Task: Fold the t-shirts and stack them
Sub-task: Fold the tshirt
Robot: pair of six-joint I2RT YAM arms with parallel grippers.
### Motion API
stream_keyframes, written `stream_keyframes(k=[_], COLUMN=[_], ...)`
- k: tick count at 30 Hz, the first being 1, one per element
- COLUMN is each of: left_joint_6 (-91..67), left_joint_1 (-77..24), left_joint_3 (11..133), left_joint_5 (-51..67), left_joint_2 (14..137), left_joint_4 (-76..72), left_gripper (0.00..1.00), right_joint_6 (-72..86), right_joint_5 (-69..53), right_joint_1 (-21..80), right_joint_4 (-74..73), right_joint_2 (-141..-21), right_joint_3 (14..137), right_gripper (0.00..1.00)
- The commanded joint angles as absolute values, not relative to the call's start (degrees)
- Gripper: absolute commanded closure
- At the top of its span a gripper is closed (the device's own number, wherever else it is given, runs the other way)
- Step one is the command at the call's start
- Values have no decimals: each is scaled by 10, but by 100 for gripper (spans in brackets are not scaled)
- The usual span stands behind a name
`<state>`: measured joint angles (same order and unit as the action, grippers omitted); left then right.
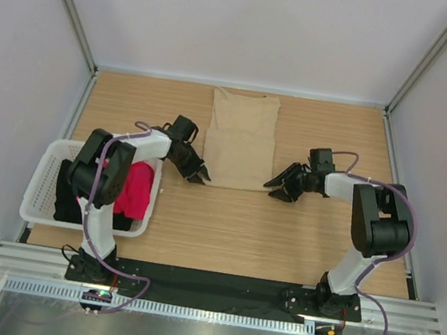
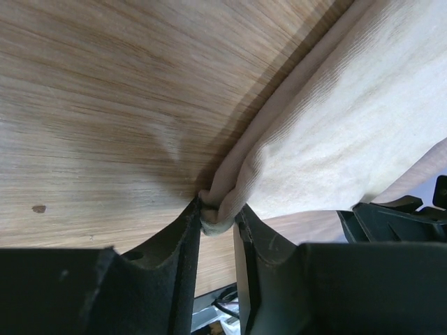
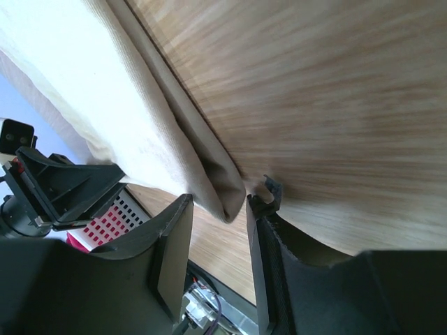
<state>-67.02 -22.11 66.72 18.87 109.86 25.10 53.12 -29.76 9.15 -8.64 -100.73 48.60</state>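
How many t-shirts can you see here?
3: a tan shirt spread mid-table between the grippers, and a red shirt and black shirt in the basket on the left. More could be hidden under those.

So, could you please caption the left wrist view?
Left gripper pinching the tan t-shirt corner on the wooden table.

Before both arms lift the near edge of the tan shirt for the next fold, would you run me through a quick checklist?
1. Left gripper has the near left corner of the tan t-shirt: ok, cloth is pinched between its fingers.
2. Right gripper has the near right corner: not ok, the corner sits between the fingers but they stand apart.
3. Shirt flat on the table: ok, already narrowed into a long strip.
4. Far end free to receive the fold: ok, nothing lies on it.
5. Red-pink t-shirt and black t-shirt out of the way: ok, both in the white basket.
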Motion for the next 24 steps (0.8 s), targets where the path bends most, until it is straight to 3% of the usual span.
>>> stream_keyframes(k=[1, 12, 16, 19, 22, 24], left_joint_6=[-652, -633, -622, -605, -582, -562], left_joint_1=[-221, -221, -221, -221, -226, -234], left_joint_3=[672, 678, 688, 705, 716, 722], left_joint_5=[157, 162, 161, 163, 156, 143], left_joint_2=[1122, 1124, 1131, 1142, 1145, 1136], left_joint_4=[254, 264, 273, 292, 311, 322], left_gripper=[74, 74, 78, 95, 100, 100], right_joint_6=[512, 504, 507, 507, 499, 490], right_joint_5=[-225, -214, -211, -220, -221, -221], right_joint_1=[98, 97, 97, 98, 98, 97], right_joint_4=[-107, -113, -110, -101, -105, -115], right_joint_2=[-1047, -1062, -1059, -1067, -1065, -1056], right_joint_3=[491, 504, 494, 491, 495, 499], right_gripper=[56, 57, 62, 89, 99, 99])
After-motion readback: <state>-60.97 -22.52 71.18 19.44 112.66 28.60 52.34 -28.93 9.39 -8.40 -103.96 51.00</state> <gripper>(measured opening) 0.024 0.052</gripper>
